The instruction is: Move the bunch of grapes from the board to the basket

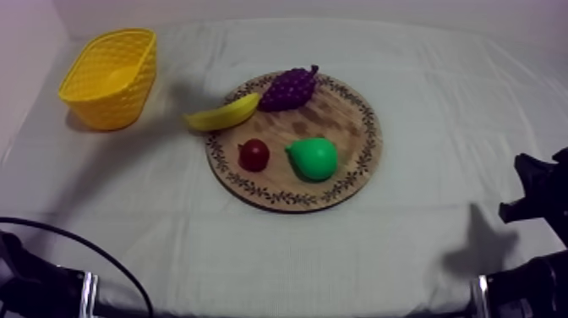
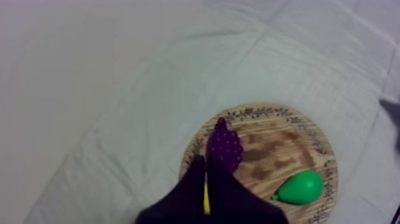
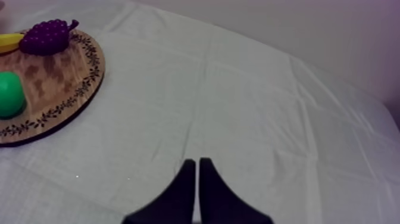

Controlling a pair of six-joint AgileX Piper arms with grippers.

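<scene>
Nothing to read here: no lettering, label, brand or number on anything in shot. Centre frame, the wooden board [image 1: 351,118] shows only a dark ornamental pattern round its rim, and that's no writing.

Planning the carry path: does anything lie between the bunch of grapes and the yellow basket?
Yes: the banana lies across the wooden board at its rim nearest the yellow basket, right beside the bunch of grapes on that side. Lifted high enough, the grapes should probably pass over it.
</scene>
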